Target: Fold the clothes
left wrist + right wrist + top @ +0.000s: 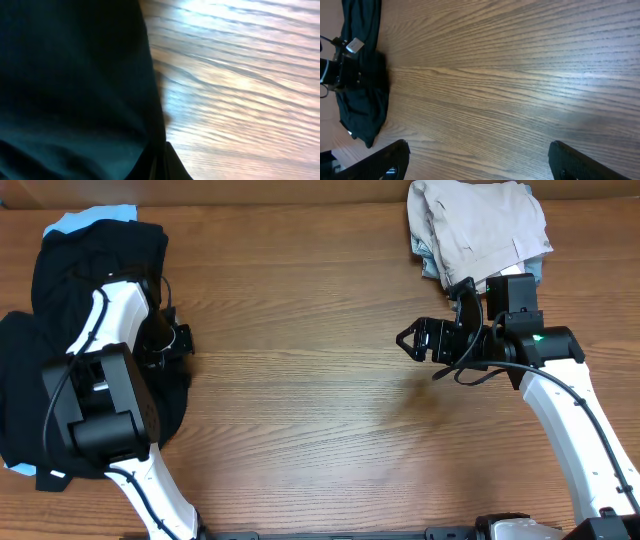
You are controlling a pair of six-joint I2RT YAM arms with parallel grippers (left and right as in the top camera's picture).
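The right tool (479,150) is hanging wide open and gripping nothing, its two fingers spreading over bare tabletop (300,410). Behind it and off to one side, the beige garments (480,225) are lying in a loose stack. Well ahead of it, across the wood, the black shirts (95,270) are lying in a heap.

The left tool (176,340) is sitting at that heap's edge. Its wrist camera is showing mostly dark cloth, so I cannot tell whether it is pinching fabric or shut on nothing. A light blue garment (92,218) is peeking out beyond the heap.

The left arm is lying across the heap, so a pull from here is likely risking several layers coming at once, or cloth snagging on the arm and bunching.

A small white patch (55,475), possibly a label, is showing at the heap's edge. No writing is readable.
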